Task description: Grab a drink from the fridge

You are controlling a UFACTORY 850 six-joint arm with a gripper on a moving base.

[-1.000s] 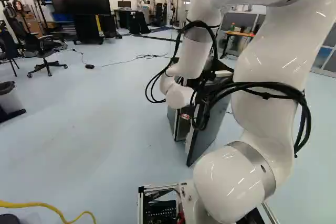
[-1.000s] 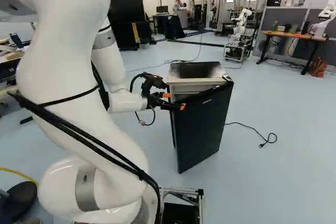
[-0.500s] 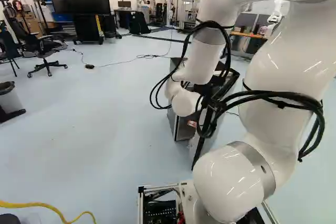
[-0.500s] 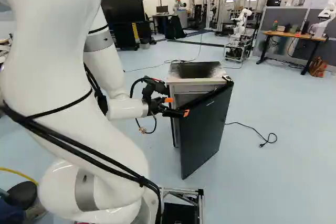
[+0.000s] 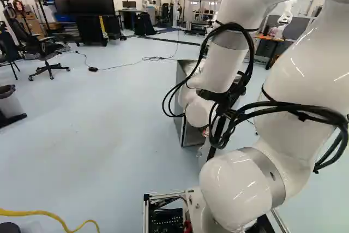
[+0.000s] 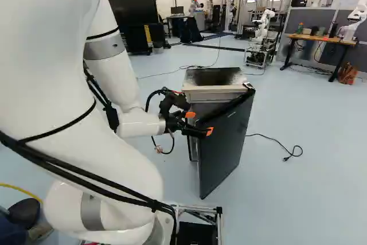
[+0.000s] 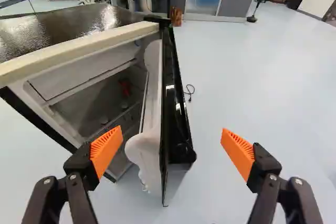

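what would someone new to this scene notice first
The bulky white robot arm looms at the left of the right base view. Just past its end stands a pale, black-topped fridge, its flat black door swung open. In the wrist view, the black gripper holds its two orange pads wide apart, the door ahead between them.

My claw (image 6: pixel 200 123) is black, its pads (image 7: pixel 106 150) orange and ribbed; my arm (image 6: pixel 46 84) is white with grey bands. At my claw's eleven o'clock, the fridge (image 7: pixel 79 45) has a glossy black top with a cream edge. Its door (image 7: pixel 149 145), at twelve, is black outside, white inside. The floor (image 7: pixel 262 77) is pale blue; the cable (image 5: pixel 46 215) at my base's nine o'clock, yellow.
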